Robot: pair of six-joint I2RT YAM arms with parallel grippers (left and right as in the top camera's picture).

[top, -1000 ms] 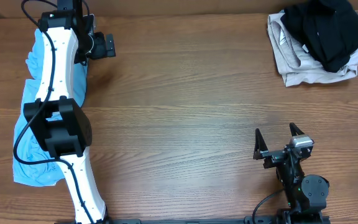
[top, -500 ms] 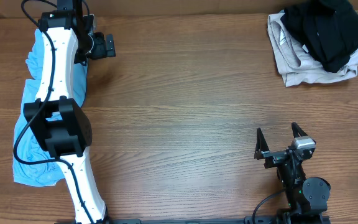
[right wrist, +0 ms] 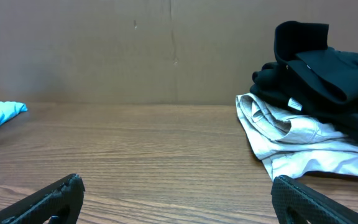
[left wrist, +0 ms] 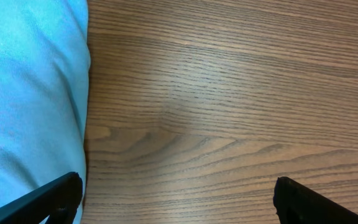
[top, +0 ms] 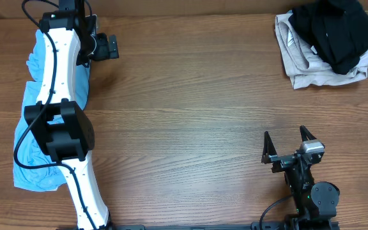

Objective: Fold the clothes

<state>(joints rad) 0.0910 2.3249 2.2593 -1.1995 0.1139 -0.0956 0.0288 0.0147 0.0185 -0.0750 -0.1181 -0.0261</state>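
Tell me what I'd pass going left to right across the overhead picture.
The light blue garment → left fingers → right fingers → pile of beige and black clothes.

A light-blue garment [top: 30,172], black garment [top: 337,29], beige garment [top: 305,69], brown table [top: 190,108].

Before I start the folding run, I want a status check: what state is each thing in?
Light blue fabric garment, unfolded, loosely spread out.
Black fabric garment, crumpled atop the beige one.
Beige fabric garment, crumpled underneath.
Left fingers, open, empty.
Right fingers, open, empty.
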